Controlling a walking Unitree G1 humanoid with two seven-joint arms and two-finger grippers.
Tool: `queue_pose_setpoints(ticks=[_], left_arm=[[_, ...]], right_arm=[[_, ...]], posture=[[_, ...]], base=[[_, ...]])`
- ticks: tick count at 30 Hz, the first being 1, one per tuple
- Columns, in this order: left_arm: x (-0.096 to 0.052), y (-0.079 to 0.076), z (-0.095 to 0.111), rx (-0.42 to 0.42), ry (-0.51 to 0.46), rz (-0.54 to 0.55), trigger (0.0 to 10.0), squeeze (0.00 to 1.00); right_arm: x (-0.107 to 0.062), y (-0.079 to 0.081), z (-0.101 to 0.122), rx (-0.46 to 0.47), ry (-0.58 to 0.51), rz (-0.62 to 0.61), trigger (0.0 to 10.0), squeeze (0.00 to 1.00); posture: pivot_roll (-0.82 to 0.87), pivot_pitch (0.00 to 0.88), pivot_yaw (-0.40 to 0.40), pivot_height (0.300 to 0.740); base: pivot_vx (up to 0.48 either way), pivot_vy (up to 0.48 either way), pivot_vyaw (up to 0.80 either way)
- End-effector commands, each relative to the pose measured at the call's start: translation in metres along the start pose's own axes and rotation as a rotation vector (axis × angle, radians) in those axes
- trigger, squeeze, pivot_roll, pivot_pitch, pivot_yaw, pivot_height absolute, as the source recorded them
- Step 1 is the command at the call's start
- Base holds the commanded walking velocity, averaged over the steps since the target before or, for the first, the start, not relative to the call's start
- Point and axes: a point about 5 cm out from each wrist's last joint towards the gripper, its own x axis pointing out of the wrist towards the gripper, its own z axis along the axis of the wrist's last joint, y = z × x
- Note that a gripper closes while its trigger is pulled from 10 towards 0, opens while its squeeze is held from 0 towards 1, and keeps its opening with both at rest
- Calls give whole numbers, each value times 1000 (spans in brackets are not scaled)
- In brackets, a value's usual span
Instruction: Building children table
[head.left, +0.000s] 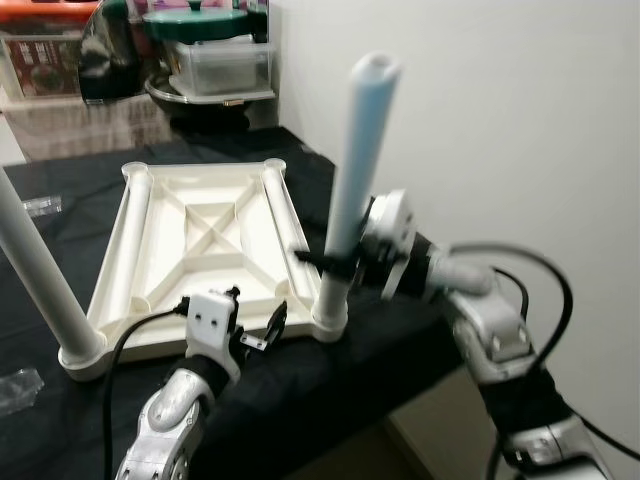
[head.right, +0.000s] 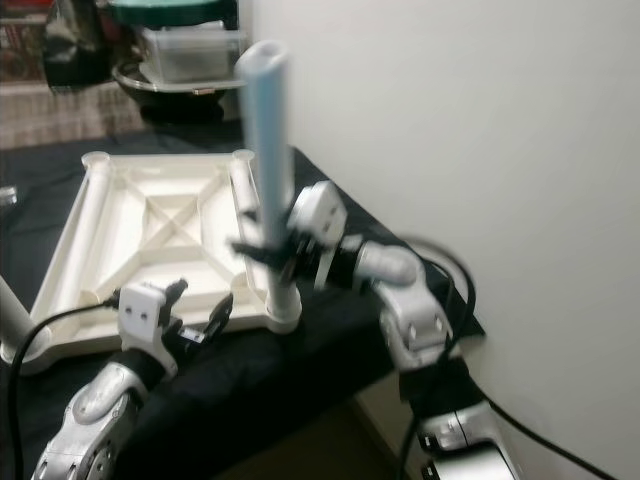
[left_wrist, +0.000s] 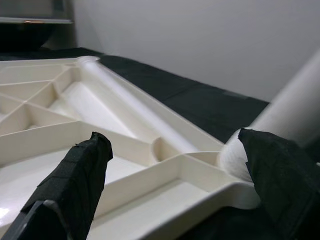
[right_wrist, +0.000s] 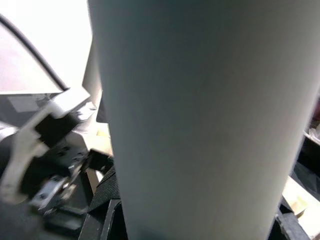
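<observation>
**Seating a leg in the near-right socket**

A black cloth (head.left: 420, 330) covers the work surface beside a plain white wall (head.left: 520, 110), with storage tubs and a dark pot behind. On the cloth lies the cream tabletop (head.left: 200, 240), turned underside up so that its ribbing and corner sockets face us. Taking the tabletop as our landmark: at its near-right corner a pale blue-white leg (head.left: 355, 150) stands upright in the socket, and we grip it low with the right gripper (head.left: 335, 265), fingers clenched around the tube, probably to press or twist it home. At the near edge our left gripper (head.left: 255, 325) is down at table level with fingers spread, grasping nothing, likely ready to steady the panel. Another leg (head.left: 40, 270) already stands at the near-left corner.
</observation>
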Motion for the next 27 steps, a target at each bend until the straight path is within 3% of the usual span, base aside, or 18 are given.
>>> queue_pose_setpoints(ticks=[1,3,5,6,8,9,10,11,12,14,16,22,27], left_arm=[[1,-1,-1,5,3,-6,10000,0],[3,-2,-1,4,3,-11,10000,0],[5,-2,0,5,0,-16,10000,0],[5,-2,0,5,0,-16,10000,0],[6,-1,1,8,-6,-13,10000,0],[6,-1,1,8,-6,-13,10000,0],[6,-1,1,9,-6,-11,10000,0],[6,-1,1,9,-6,-11,10000,0],[4,-1,0,7,-3,-9,10000,0],[4,-1,0,7,-3,-9,10000,0],[4,-4,-1,2,-3,-11,10000,0],[5,-5,-1,1,-4,-12,10000,0],[2,-3,-2,0,5,-17,10000,0]], right_arm=[[2,12,-13,69,44,52,10000,0],[3,10,-13,67,41,33,10000,0],[2,-5,-7,88,18,-29,10000,0],[2,-5,-7,88,18,-29,10000,0],[-3,-24,3,87,-10,-81,10000,0],[-3,-24,3,87,-10,-81,10000,0],[-8,-34,13,79,-33,-98,10000,0],[-8,-34,13,79,-33,-98,10000,0],[-16,-50,33,69,-83,-124,10000,0],[-16,-50,33,69,-83,-124,10000,0],[-24,-66,46,103,-138,-175,10000,0],[-26,-72,46,111,-136,-207,10000,0],[-25,-73,45,212,-153,-162,10000,0]], posture=[[-31,0,-87,740],[-31,0,-85,740],[-29,0,-84,740],[-29,0,-84,740],[-25,0,-86,740],[-25,0,-86,740],[-24,0,-89,740],[-24,0,-89,740],[-24,0,-89,740],[-24,0,-89,740],[-24,0,-93,740],[-22,0,-95,740],[-20,0,-97,740]], base=[[0,0,0],[0,0,0],[0,0,0],[0,0,0],[0,0,0],[0,0,0],[0,0,0],[0,0,0],[0,0,0],[0,0,0],[0,0,0],[0,0,0],[0,0,0]])
